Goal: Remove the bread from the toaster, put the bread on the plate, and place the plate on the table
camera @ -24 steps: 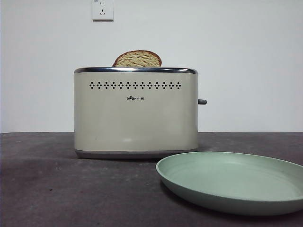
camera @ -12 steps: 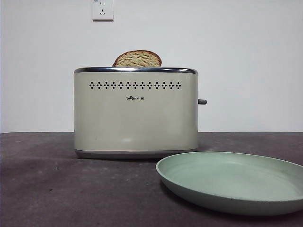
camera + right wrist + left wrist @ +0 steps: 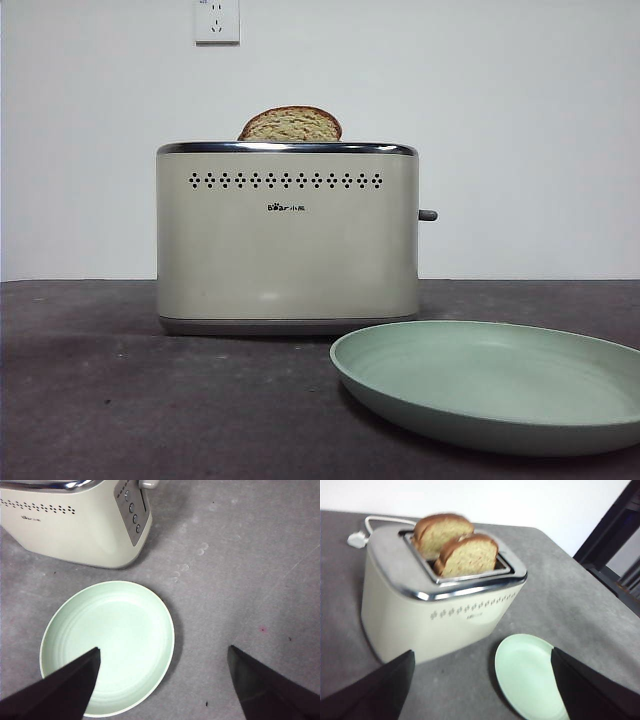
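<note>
Bread stands up in the toaster, edge toward the left gripper. Both grippers' jaws are wide; the right gripper hangs over the plate.

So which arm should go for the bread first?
Probably the left. Its tool is open and faces the toaster, with both slices in sight, the nearer bread sticking partly up from the slot. The right tool, also open, hangs above the plate.
</note>
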Motion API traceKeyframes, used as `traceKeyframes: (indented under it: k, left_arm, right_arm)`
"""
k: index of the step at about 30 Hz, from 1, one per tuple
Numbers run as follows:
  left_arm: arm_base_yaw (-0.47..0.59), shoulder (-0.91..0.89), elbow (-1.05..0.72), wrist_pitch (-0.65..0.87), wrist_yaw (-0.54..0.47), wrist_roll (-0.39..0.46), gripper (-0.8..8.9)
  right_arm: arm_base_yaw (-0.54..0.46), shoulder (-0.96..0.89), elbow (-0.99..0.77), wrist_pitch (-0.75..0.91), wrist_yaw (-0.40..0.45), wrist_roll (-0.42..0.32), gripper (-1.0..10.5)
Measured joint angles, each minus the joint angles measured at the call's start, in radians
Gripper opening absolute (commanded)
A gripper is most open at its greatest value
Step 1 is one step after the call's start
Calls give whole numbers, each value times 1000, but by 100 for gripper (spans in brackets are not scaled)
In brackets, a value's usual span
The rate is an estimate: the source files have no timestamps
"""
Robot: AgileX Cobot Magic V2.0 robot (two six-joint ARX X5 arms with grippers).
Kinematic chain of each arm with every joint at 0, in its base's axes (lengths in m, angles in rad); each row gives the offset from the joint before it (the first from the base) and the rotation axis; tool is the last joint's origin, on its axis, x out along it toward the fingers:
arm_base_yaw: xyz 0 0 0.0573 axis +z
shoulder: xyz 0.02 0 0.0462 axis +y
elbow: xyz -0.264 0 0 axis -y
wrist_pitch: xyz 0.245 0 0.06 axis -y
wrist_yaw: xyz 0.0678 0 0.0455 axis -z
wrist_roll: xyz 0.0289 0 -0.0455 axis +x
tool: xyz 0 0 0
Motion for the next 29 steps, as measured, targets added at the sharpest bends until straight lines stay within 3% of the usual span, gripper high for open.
traceKeyframes:
  k: [17,29]
  left_arm:
    - [-168,563,436,54,-10,199,443]
    - [-271,875,637,58,-121,318,443]
  right_arm:
    - [0,0,0,0,0,0,410]
    - [0,0,0,-6,0,0,409]
